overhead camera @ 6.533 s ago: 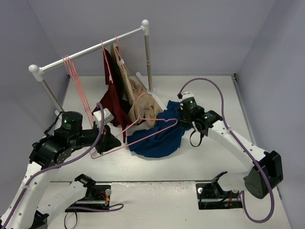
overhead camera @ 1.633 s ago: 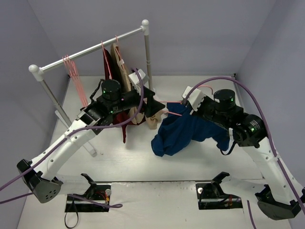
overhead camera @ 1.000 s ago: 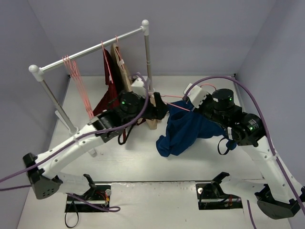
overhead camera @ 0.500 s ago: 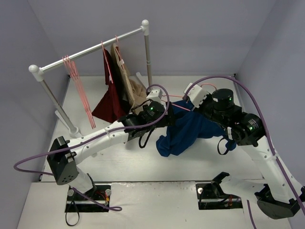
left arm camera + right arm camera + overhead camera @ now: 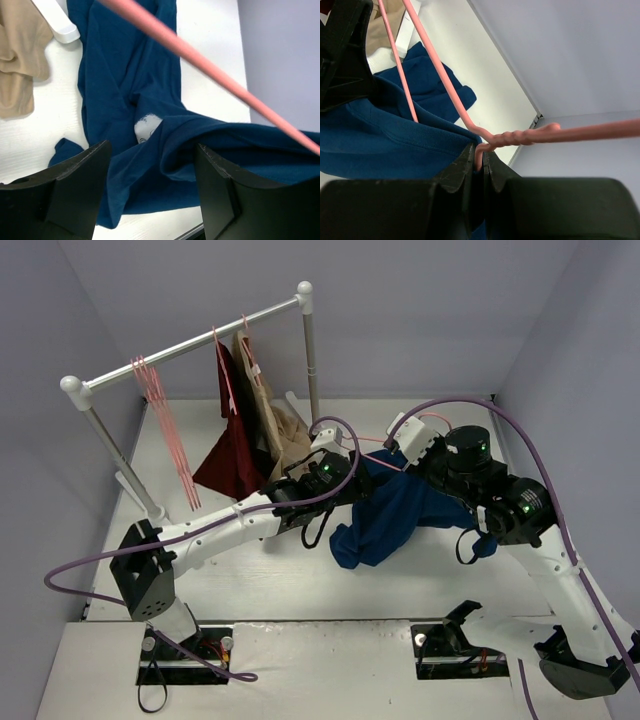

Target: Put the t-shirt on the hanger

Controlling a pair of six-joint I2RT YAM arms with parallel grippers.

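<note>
The navy-blue t-shirt (image 5: 390,515) hangs bunched between the two arms, its lower part lying on the white table. My right gripper (image 5: 481,152) is shut on the wire of the pink hanger (image 5: 520,136) just below its twisted neck. The shirt's cloth (image 5: 385,145) is draped over one of the hanger's arms. In the top view the right gripper (image 5: 403,443) sits at the shirt's upper end. My left gripper (image 5: 152,150) is open, its jaws wide apart just above the shirt's folds (image 5: 125,75). A hanger arm (image 5: 215,75) crosses in front of it. The left gripper (image 5: 335,448) is beside the shirt's collar end.
A white clothes rack (image 5: 190,340) stands at the back left with several spare pink hangers (image 5: 165,425), a dark red garment (image 5: 232,455) and a tan garment (image 5: 275,430). The rack's white foot (image 5: 60,25) lies near the shirt. Grey walls enclose the table.
</note>
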